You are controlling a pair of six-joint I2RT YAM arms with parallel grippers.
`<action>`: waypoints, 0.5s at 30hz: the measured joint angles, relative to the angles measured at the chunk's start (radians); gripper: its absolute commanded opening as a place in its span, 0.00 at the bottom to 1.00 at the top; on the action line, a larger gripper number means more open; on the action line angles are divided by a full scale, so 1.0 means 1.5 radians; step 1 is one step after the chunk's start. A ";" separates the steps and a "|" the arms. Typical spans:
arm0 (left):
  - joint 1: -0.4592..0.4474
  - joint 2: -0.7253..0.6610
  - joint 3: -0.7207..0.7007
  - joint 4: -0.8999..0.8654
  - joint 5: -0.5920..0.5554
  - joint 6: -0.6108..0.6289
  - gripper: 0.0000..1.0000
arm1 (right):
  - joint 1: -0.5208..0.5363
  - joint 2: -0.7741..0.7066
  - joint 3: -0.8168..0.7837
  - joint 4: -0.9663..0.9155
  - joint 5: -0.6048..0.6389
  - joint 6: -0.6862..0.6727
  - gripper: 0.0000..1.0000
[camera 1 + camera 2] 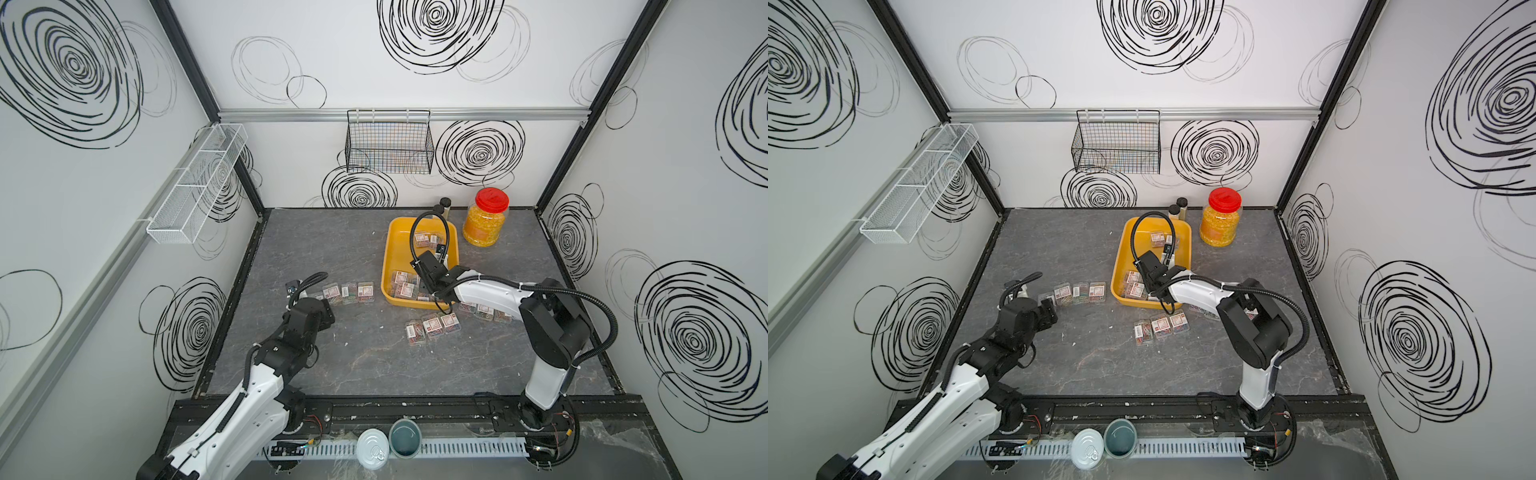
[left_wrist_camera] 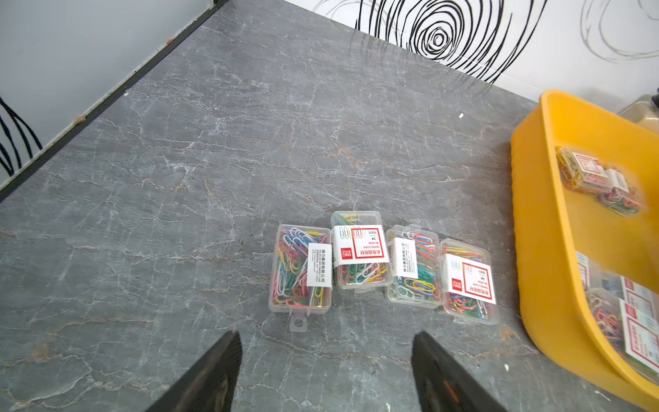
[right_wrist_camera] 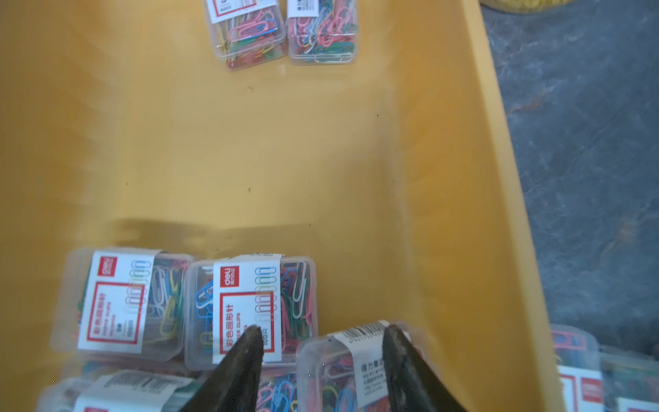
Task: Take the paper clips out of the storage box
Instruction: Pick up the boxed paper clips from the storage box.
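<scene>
Veined grey tabletop [image 1: 353, 249], rounded yellow plastic storage box [image 1: 399, 249]

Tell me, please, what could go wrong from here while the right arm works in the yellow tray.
1. The right gripper is open astride a tilted case beside the wall of the yellow tray; one fingertip overlaps the neighbouring case, so closing may nip both or slip off.
2. Under the right arm lie cases on the table; a low pull-back could scatter them.

Grey marbled tabletop [image 1: 332, 249] — storage box [image 1: 386, 266], paper clips [image 1: 434, 326], jar [image 1: 485, 224], bottles [image 1: 444, 205]
</scene>
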 measured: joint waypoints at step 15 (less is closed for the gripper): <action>0.000 -0.007 -0.003 0.000 0.015 0.001 0.79 | 0.020 0.021 0.019 -0.084 -0.004 -0.005 0.66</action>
